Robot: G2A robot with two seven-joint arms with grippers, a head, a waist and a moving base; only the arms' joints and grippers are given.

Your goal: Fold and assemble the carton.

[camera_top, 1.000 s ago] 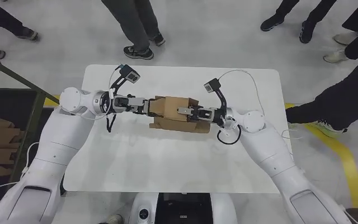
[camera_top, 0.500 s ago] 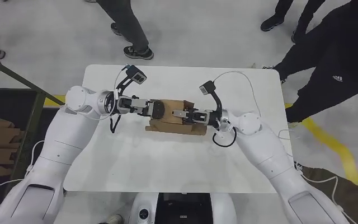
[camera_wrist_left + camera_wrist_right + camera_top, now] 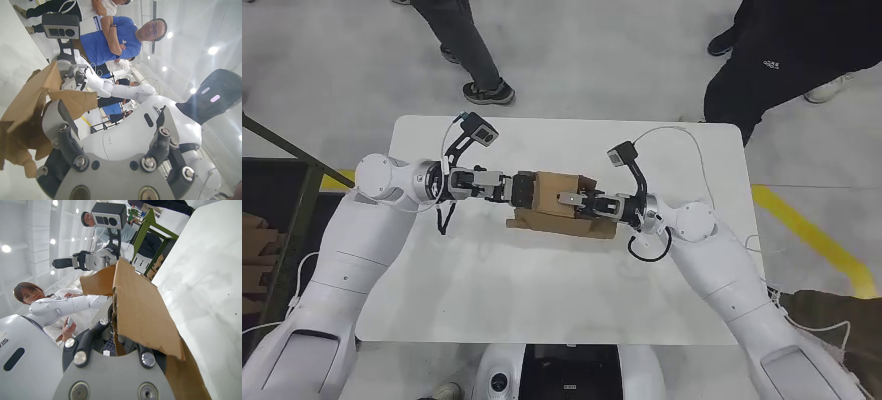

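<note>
Above the table [image 3: 442,290], the right tool [image 3: 568,199] pinches the carton [image 3: 550,183] while the left tool [image 3: 525,190] is spread beside its end.

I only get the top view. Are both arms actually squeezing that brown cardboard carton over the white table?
Observer: Not the left one. In the left wrist view the left gripper is wide open. A flap of the brown cardboard carton lies over one finger, and the other finger stands free.
Operator: And the right one?
Observer: The right wrist view shows a flat carton panel lying across the right gripper. The panel's near edge is ragged and torn.
Operator: Is the box closed yet?
Observer: No. That same view shows a loose flap sticking out unfolded, close to the left gripper.
</note>
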